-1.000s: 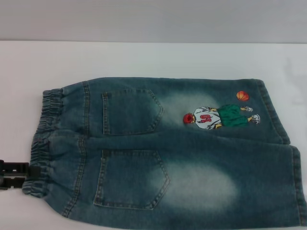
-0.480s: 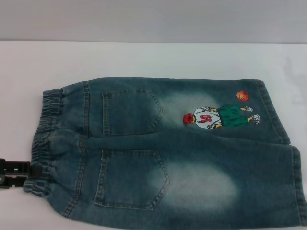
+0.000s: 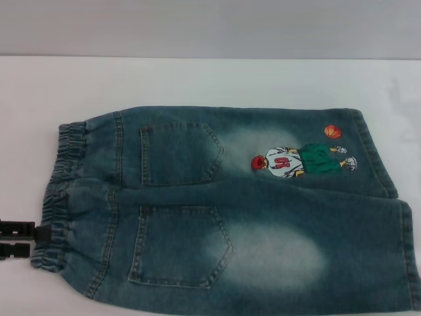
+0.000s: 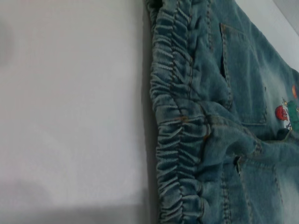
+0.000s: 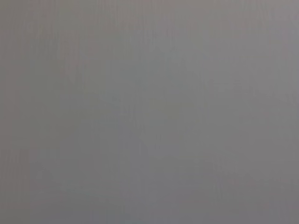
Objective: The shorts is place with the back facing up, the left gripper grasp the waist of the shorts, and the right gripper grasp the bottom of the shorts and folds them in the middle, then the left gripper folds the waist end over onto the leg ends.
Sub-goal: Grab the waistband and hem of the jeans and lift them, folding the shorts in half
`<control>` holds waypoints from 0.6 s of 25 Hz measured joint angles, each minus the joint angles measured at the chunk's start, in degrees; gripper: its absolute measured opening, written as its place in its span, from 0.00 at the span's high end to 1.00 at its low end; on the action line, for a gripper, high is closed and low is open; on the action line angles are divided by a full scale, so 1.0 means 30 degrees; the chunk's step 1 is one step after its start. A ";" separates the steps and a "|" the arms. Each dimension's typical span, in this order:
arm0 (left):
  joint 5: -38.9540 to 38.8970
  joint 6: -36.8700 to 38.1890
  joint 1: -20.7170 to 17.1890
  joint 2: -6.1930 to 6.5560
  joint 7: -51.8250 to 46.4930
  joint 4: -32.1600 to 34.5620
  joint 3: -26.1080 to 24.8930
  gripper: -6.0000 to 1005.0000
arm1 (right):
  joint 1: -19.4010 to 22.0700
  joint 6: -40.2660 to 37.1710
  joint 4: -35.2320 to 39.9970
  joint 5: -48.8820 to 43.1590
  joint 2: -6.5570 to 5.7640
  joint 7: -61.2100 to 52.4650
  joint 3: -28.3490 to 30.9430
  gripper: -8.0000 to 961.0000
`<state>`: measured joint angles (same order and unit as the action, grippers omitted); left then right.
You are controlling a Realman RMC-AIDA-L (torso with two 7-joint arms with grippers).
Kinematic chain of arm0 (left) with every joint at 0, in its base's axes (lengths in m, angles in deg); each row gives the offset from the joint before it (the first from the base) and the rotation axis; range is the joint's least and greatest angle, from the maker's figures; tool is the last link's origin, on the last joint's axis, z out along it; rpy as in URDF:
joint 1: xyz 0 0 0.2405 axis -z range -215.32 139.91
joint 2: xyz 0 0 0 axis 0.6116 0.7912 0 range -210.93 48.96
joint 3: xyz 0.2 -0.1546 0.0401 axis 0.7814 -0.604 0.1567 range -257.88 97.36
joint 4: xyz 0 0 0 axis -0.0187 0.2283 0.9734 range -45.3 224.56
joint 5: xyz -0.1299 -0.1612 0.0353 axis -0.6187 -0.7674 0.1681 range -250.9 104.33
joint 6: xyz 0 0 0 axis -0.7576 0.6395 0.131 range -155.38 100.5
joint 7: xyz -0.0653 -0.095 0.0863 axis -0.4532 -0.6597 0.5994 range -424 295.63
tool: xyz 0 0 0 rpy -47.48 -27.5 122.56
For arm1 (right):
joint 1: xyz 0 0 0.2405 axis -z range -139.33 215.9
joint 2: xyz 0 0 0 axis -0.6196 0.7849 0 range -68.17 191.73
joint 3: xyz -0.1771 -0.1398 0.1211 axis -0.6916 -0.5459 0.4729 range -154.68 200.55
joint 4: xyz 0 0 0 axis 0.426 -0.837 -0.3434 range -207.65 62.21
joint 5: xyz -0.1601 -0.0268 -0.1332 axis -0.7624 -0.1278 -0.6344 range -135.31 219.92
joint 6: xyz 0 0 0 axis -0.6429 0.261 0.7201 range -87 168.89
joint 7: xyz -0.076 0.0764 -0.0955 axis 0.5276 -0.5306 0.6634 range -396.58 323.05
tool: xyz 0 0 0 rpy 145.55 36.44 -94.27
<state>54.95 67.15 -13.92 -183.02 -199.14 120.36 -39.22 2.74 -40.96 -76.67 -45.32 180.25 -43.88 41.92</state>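
Head view: at the far left, the left gripper (image 3: pixel 26 238) has two black fingers spread apart, their tips just touching the puckered waist of the shorts (image 3: pixel 59 197). Beyond the jaws, the shorts (image 3: pixel 230 210) lie flat on a white table (image 3: pixel 197 82), faded blue-green denim, back pockets up. An embroidered basketball player (image 3: pixel 299 160) shows red writing too small to read.

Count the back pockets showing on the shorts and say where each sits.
2. One back pocket lies on the far leg, next to the embroidered figure; the other pocket lies on the near leg. Both sit just beyond the waistband.
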 joint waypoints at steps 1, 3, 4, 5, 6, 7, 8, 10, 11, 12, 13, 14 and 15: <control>0.0000 0.0042 0.0057 0.0027 -0.0129 0.0032 0.0000 0.19 | -0.0005 0.0000 0.0001 -0.0009 0.0000 0.0000 0.0000 0.39; -0.0002 0.0176 0.0201 0.0101 -0.0350 0.0097 0.0001 0.19 | -0.0033 0.0000 0.0000 -0.0034 -0.0004 0.0000 0.0000 0.39; -0.0003 0.0258 0.0292 0.0142 -0.0450 0.0122 0.0001 0.19 | -0.0037 0.0000 0.0001 -0.0038 -0.0009 0.0000 0.0001 0.39; -0.0002 0.0325 0.0389 0.0170 -0.0526 0.0140 0.0001 0.19 | -0.0046 0.0000 0.0001 -0.0041 -0.0014 0.0000 0.0000 0.39; -0.0002 0.0349 0.0443 0.0193 -0.0580 0.0147 0.0005 0.19 | -0.0051 0.0000 0.0000 -0.0042 -0.0025 0.0000 0.0000 0.39; 0.0033 0.0362 0.0502 0.0202 -0.0636 0.0156 0.0012 0.19 | -0.0051 0.0000 0.0001 -0.0043 -0.0031 0.0000 0.0000 0.39; 0.0115 0.0354 0.0546 0.0201 -0.0690 0.0157 0.0020 0.19 | -0.0050 0.0000 0.0001 -0.0042 -0.0032 0.0001 0.0000 0.39; 0.0495 0.0268 0.0634 0.0181 -0.0807 0.0156 -0.0013 0.19 | -0.0034 0.0000 0.0000 -0.0038 -0.0033 0.0000 0.0001 0.39; 0.0674 0.0226 0.0681 0.0149 -0.0853 0.0157 -0.0047 0.19 | -0.0022 0.0000 -0.0002 -0.0035 -0.0031 0.0001 0.0000 0.39; 0.0820 0.0194 0.0744 0.0117 -0.0878 0.0157 -0.0096 0.19 | -0.0011 0.0000 -0.0001 -0.0033 -0.0033 0.0000 0.0000 0.39; 0.0883 0.0182 0.0791 0.0105 -0.0886 0.0157 -0.0120 0.19 | -0.0004 -0.0001 -0.0001 -0.0032 -0.0032 0.0001 0.0001 0.39; 0.0894 0.0172 0.0830 0.0093 -0.0910 0.0157 -0.0118 0.19 | -0.0002 -0.0001 -0.0001 -0.0029 -0.0034 0.0001 0.0000 0.39; 0.0903 0.0149 0.0883 0.0084 -0.0952 0.0157 -0.0091 0.19 | 0.0000 -0.0001 -0.0001 -0.0029 -0.0040 0.0000 0.0000 0.39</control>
<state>57.66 67.60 -11.27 -182.77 -201.99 120.84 -39.49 2.74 -40.96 -76.68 -45.41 180.13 -43.88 41.92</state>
